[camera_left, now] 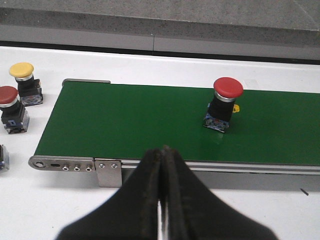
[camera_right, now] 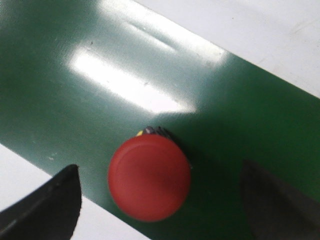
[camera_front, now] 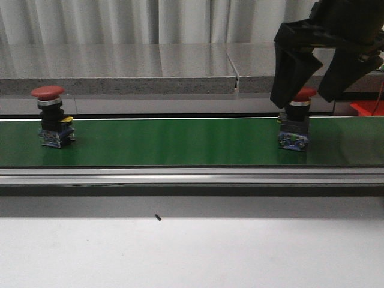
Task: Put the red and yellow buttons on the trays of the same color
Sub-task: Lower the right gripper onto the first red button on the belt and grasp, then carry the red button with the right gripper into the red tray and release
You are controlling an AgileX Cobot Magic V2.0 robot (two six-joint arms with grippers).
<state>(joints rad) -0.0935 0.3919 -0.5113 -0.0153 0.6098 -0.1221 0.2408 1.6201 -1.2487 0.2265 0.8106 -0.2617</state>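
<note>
Two red buttons are standing upright on the green conveyor belt point(camera_front: 174, 141): one red button point(camera_front: 53, 117) at the left, a second red button point(camera_front: 295, 120) at the right. The right gripper point(camera_front: 309, 75) is hanging over the second, jaws spread wide on either side, holding nothing; its upper part is cut off. The left gripper point(camera_left: 162, 200) is showing jaws pressed together, empty. Off the belt's end, one yellow button point(camera_left: 23, 82) and one further red button point(camera_left: 10, 107) are standing on the white table point(camera_left: 150, 62).

Your right gripper point(camera_front: 306, 90) is matte black, with broad angular fingers point(camera_front: 287, 81); your left gripper point(camera_left: 161, 165) shows black tapered fingertips.
</note>
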